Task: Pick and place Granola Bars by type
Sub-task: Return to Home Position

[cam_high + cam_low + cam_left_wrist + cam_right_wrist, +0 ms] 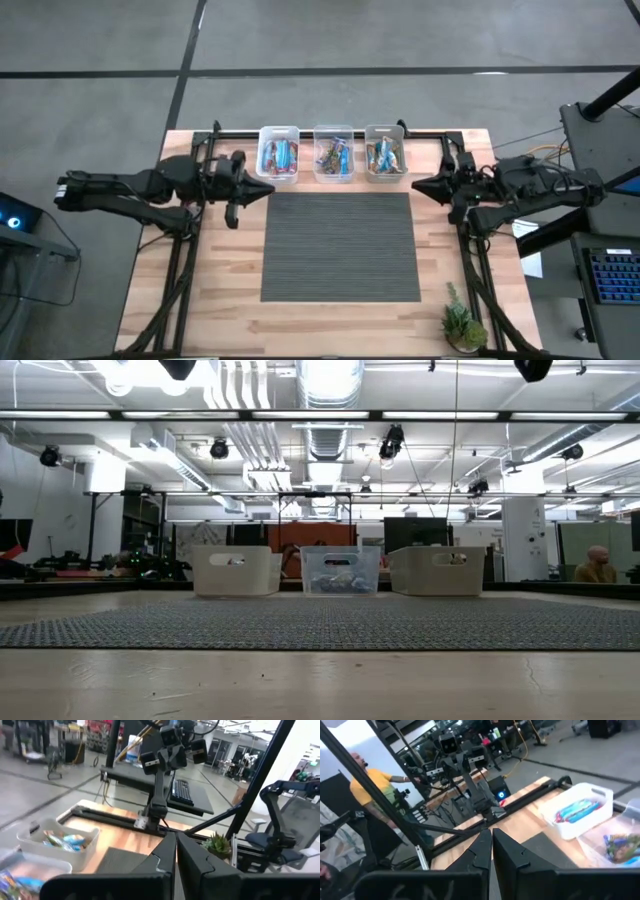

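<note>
Both grippers wait at the sides of the table (200, 300), with every bar in a bin.

From above, my left gripper (262, 189) and right gripper (420, 186) face each other across the grey mat (340, 246), each clenched on nothing. The Granola Bars (280, 156) lie in the left bin (279, 128), the clear middle bin (333, 127) and the right bin (385, 127), in a row at the mat's far edge, and a small plant (462, 322) sits at the near right corner. At table height, the three bins stand beyond the mat, and wrappers show through the middle bin (340, 572). Past my left gripper's fingers (167, 855), pressed tip to tip, I see the right bin (87, 845) with bars in it. Past my right gripper's fingers (481, 847), also pressed tip to tip, the left bin (570, 831) holds blue bars, and a person (362, 787) in yellow stands beyond the table.
</note>
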Robot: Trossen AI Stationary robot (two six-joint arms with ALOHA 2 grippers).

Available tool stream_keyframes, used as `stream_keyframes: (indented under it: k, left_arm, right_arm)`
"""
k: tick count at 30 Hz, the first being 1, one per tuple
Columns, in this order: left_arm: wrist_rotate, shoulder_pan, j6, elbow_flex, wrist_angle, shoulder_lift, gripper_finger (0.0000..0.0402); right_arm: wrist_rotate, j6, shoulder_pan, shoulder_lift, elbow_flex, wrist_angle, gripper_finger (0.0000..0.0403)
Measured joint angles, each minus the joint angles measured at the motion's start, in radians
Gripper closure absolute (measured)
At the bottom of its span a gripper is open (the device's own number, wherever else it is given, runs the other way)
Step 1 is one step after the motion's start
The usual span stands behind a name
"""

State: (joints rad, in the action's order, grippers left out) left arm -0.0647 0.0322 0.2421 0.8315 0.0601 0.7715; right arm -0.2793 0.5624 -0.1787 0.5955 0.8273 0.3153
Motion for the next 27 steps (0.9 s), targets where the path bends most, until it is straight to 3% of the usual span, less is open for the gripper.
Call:
stream_keyframes:
  k: [9, 17, 27]
  left_arm:
    - [0.000, 0.000, 0.002, -0.063, 0.002, 0.019, 0.0401]
    - [-0.014, -0.001, -0.034, -0.100, 0.001, 0.001, 0.0401]
    - [-0.016, -0.032, -0.110, -0.108, -0.001, -0.054, 0.0401]
  right_arm:
    - [-0.002, 0.009, 0.000, 0.012, -0.028, 0.002, 0.0394]
    - [-0.036, -0.213, 0.002, -0.015, -0.033, 0.007, 0.0394]
    - [-0.026, -0.424, 0.003, -0.183, -0.095, 0.021, 0.0394]
